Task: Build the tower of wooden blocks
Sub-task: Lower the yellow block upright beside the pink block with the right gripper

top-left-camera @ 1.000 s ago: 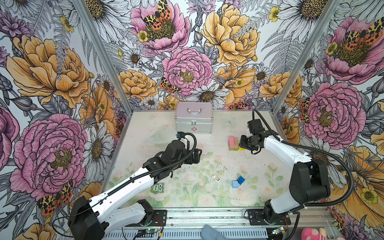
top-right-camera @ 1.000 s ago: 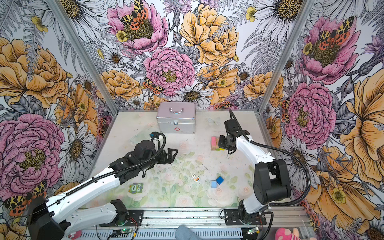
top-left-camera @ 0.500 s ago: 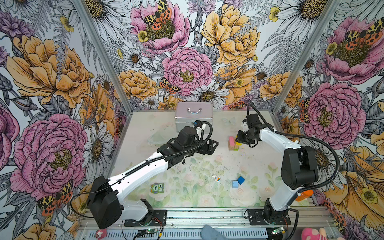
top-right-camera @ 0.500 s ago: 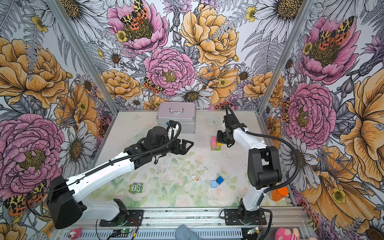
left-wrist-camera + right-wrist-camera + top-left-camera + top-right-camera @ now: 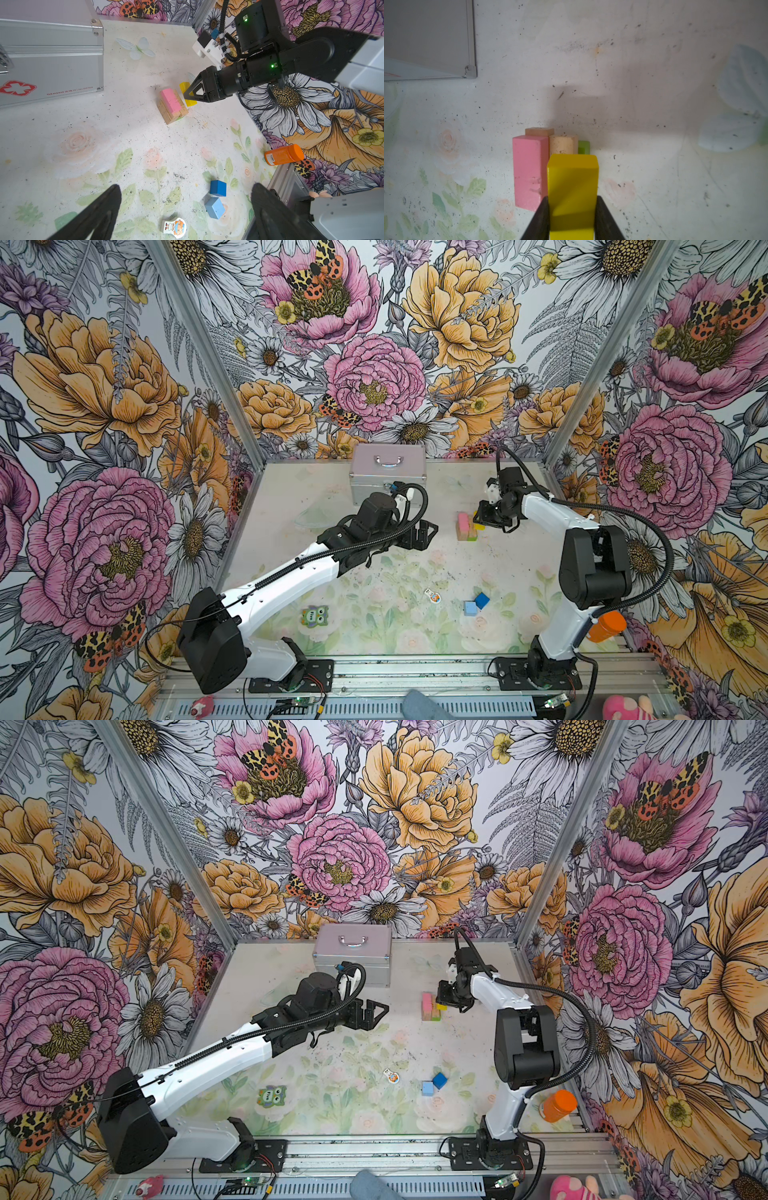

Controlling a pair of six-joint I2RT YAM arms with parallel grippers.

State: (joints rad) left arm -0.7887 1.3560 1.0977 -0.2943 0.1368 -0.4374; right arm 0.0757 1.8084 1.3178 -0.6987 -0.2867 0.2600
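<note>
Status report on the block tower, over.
Right end effector shut on yellow block, beside the tower. Left end effector open, empty. Nothing in the way.

We look down on a silver metal case (image 5: 388, 479) standing at twelve o'clock on the flower-printed table (image 5: 415, 635), while an orange bottle (image 5: 607, 625) rests at four o'clock beside the floral wall (image 5: 665, 472) and a pink plush toy (image 5: 623, 707) shows at five.

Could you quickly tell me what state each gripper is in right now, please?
Left gripper: open, empty.
Right gripper: shut on the yellow block.
</note>
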